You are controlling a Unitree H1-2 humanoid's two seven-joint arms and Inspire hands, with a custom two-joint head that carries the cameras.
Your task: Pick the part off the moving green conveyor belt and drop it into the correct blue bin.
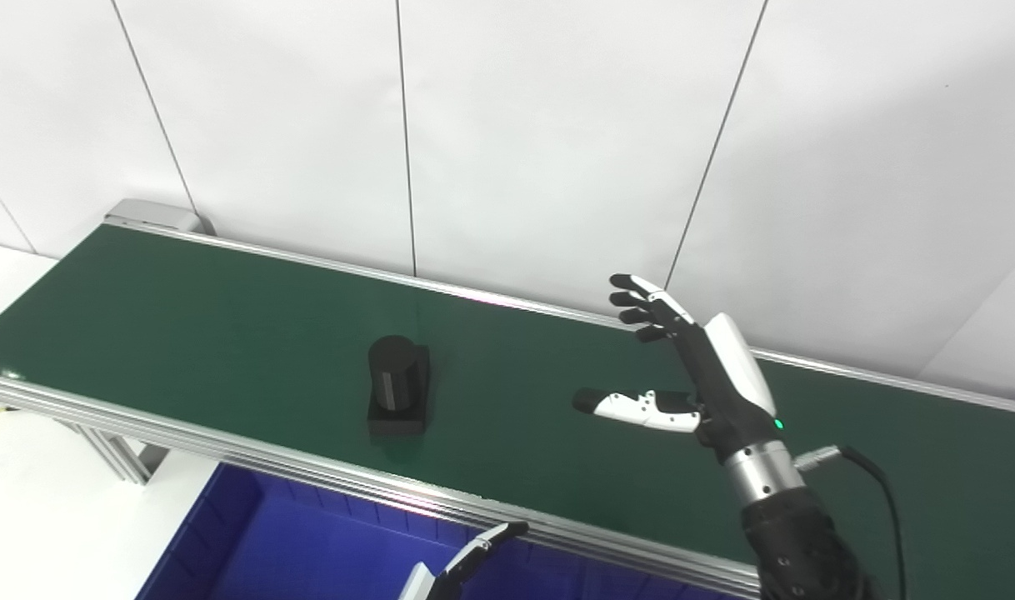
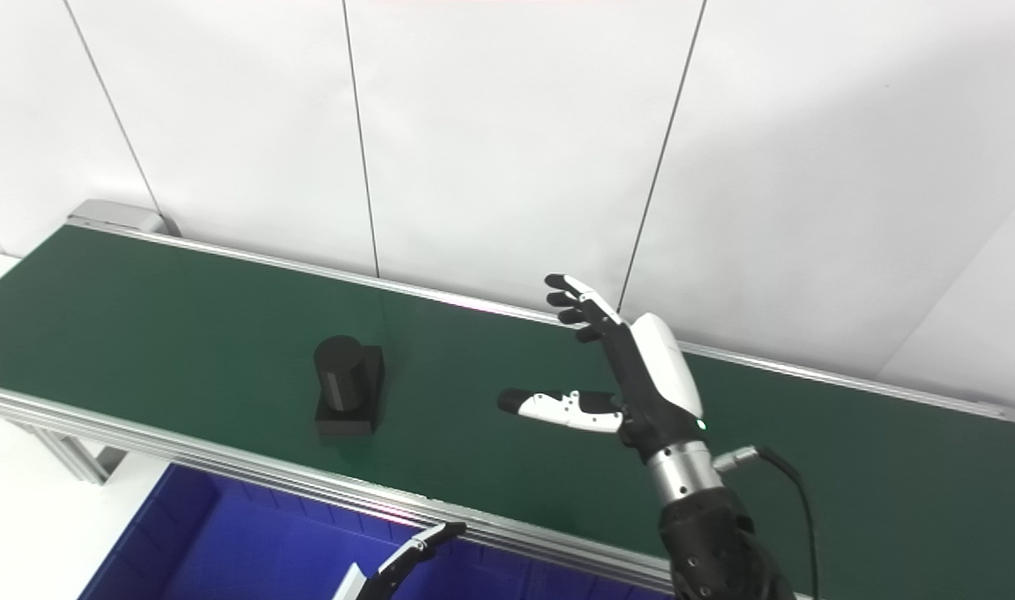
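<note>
While upright mid-belt: part (image 1: 397, 393), black cylinder on a square base, nearer the front rail.
Belt (image 1: 224, 317): bare green all round the part.
Right hand (image 1: 707, 375): spread, empty, above the belt, well apart from the part.
Left hand (image 1: 466, 567): mostly cut off, state unclear, over the blue bin (image 1: 249, 542).

Spread right hand (image 2: 641, 367) beside black part (image 2: 347, 387)

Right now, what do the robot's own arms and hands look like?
The right hand has black fingers, a white back shell, a white-and-black thumb and a small green light by its silver metal wrist; a black cable runs beside the dark forearm. Of the left hand, only white-and-black fingers show.
</note>
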